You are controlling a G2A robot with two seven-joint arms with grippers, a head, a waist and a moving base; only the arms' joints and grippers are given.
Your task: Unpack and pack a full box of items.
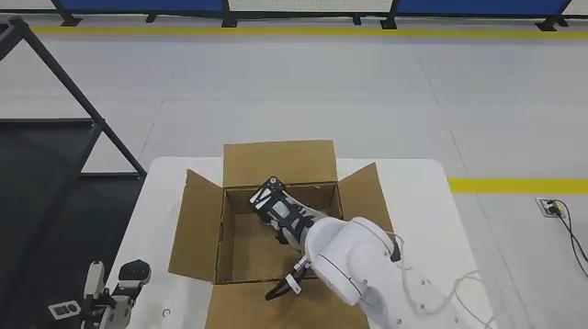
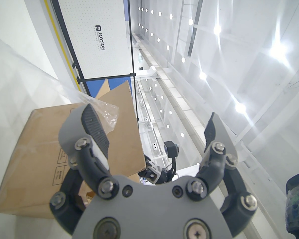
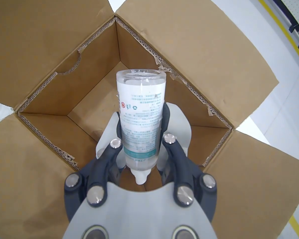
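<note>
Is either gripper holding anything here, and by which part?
The right gripper holds a clear bottle, fingers clamped on its body near the cap end. The left gripper is open and holds nothing.

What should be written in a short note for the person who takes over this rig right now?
Right tool: shut on the clear bottle, held over the open box, with the bottle's base up and its cap toward the box floor.
Left tool: open, holding nothing, beside the box's outer wall and pointing upward.
The box stands on the white table with its flaps folded out. The part of its floor that shows is bare cardboard.
Done: this moment does not tell whether the bottle is going in or coming out.
Left: probably set the bottle down or lift it clear, then continue the job.
</note>
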